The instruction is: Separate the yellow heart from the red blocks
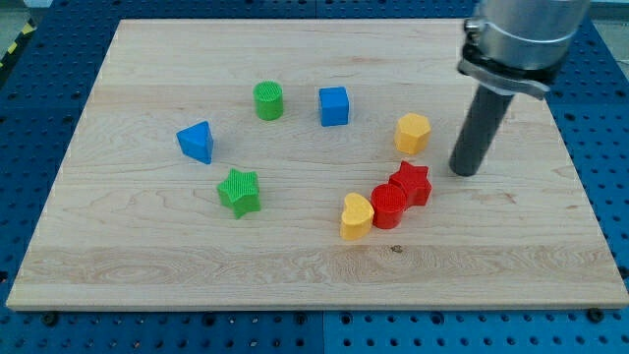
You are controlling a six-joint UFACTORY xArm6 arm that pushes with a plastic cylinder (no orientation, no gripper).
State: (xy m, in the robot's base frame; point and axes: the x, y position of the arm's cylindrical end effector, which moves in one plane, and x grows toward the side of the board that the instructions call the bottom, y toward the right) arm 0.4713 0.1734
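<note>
Nearest the view's bottom, the yellow heart [356, 216] lies on the tabletop [147, 265] touching the red cylinder [388, 206], which in turn touches the red star [411, 183] up and to the right. My tip [465, 171] rests just right of the red star, apart from it; the arm carries no claw. Farther back sit the green star [239, 192], blue triangular block [197, 142], yellow hexagonal block [413, 132], blue cube [334, 106] and green cylinder [268, 100].
</note>
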